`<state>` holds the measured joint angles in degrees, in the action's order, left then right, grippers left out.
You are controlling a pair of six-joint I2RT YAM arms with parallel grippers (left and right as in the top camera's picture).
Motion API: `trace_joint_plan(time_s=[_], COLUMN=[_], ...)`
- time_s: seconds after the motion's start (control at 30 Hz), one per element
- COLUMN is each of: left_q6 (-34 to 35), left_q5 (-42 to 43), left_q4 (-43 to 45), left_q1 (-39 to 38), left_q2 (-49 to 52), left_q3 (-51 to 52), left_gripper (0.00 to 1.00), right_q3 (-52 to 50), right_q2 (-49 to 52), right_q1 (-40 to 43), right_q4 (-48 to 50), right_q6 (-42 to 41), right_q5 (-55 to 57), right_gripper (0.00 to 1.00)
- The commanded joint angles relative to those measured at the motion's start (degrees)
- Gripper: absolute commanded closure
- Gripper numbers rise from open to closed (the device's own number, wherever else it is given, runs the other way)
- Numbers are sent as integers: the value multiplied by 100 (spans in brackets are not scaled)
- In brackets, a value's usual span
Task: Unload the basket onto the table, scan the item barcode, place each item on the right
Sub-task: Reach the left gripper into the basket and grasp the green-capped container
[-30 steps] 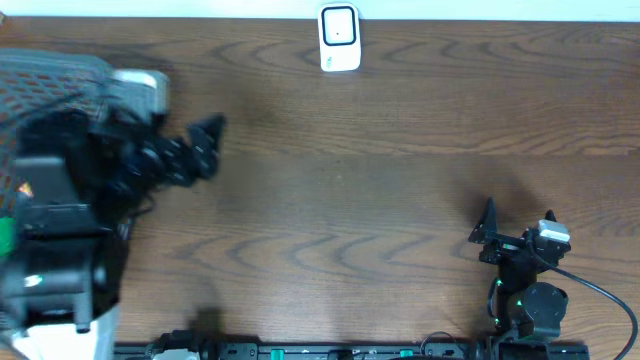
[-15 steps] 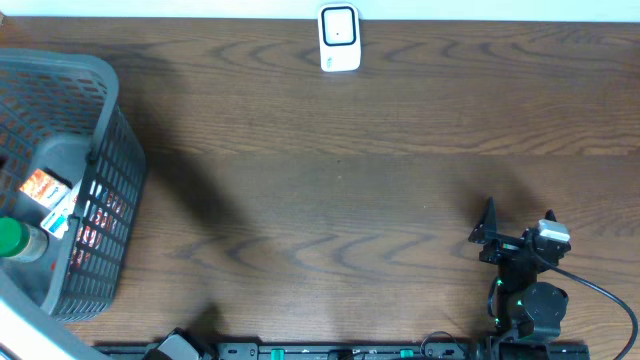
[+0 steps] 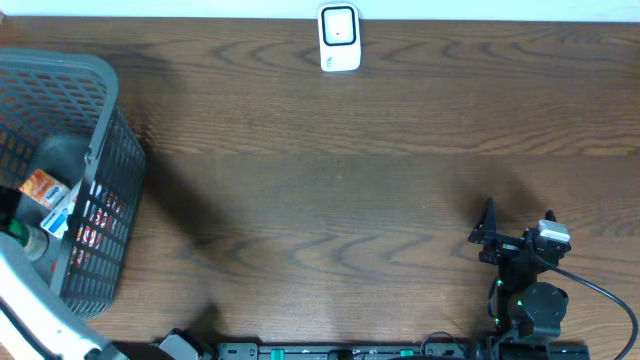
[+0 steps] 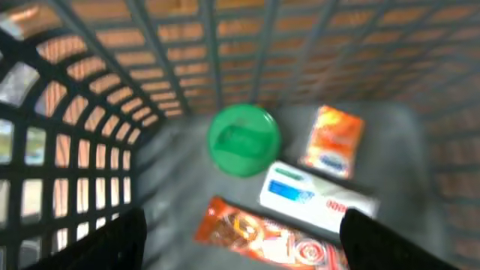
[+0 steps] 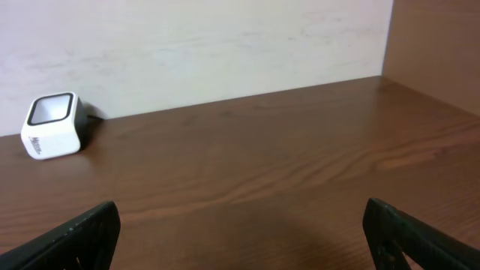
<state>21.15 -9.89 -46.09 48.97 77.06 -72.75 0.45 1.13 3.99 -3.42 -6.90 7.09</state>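
A grey mesh basket (image 3: 100, 150) stands at the table's left edge and holds several items. In the left wrist view I look down into the basket (image 4: 172, 82), and the picture is blurred. Inside lie a green-lidded container (image 4: 244, 139), an orange packet (image 4: 335, 140), a white and blue box (image 4: 315, 196) and an orange-red wrapper (image 4: 262, 234). My left gripper (image 4: 244, 251) hangs open above the wrapper with nothing between its fingers. The white barcode scanner (image 3: 339, 38) sits at the far middle edge. My right gripper (image 3: 515, 222) rests open near the front right, facing the scanner (image 5: 52, 124).
A white part of the left arm (image 3: 30, 320) shows at the overhead view's bottom left corner. A pale wall (image 5: 195, 45) rises behind the scanner. A black rail (image 3: 350, 350) runs along the table's front edge.
The left arm, which covered the basket a second ago, has swung off the overhead view's left side, uncovering the basket. The right arm has not moved.
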Motion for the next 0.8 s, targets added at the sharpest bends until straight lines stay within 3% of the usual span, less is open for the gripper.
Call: trace_joint_plan(time_s=[0.0, 0.33, 0.77], left_q6=[-48, -42, 122], left_q5=[-374, -728, -713], left_q4=[254, 688, 1325], left_q1=[22, 37, 435], left_q2=[269, 1478, 2295], left_q3=[216, 219, 221], left_gripper=[17, 13, 7], right_q3=[-13, -13, -13], right_q2=[-2, -2, -2], right_q1=[-33, -33, -33], right_q4=[-20, -17, -17], right_q6=[76, 76, 76], right_q5=[-9, -9, -9], right_gripper=[1, 1, 1])
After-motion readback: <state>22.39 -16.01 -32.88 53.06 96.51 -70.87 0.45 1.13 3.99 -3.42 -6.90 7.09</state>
